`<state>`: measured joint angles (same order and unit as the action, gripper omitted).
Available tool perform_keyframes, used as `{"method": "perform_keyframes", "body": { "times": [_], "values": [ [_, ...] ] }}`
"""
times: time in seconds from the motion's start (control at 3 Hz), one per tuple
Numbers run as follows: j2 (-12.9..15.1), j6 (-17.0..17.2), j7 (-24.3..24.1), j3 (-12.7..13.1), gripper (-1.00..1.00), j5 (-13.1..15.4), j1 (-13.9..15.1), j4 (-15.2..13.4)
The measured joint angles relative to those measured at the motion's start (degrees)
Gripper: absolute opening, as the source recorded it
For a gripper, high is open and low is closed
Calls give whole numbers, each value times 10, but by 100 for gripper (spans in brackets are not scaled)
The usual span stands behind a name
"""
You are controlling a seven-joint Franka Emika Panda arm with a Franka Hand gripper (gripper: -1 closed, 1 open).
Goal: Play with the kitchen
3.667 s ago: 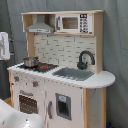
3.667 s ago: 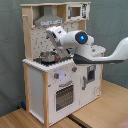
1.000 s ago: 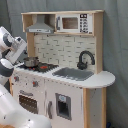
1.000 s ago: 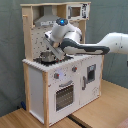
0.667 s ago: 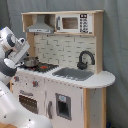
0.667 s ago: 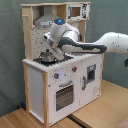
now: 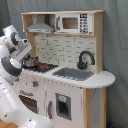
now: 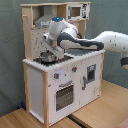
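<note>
One kitchen [image 7: 70, 75] fills both exterior views' centre, with one pot [image 8: 48, 58] on its stovetop, while the gripper [image 8: 49, 48], its opening impossible to tell, has dropped closer to the pot.

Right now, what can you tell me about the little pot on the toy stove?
The pot is small, shiny and silver-looking, like metal. It sits upright on the black stovetop at the end of the toy kitchen farthest from the sink, beneath the range hood. The robot's end effector hovers right above it; contact is unclear.
</note>
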<state>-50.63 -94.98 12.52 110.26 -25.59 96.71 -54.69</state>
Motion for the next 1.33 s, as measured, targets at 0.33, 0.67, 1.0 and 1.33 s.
{"method": "perform_keyframes", "body": {
  "times": [0.33,0.67,1.0,1.33],
  "values": [
    [0,13,6,42,100,-3,30,21],
    [0,28,10,84,100,-8,62,35],
    [0,29,10,84,-100,-8,62,35],
    [0,30,10,84,-100,-8,62,35]
  ]
}}
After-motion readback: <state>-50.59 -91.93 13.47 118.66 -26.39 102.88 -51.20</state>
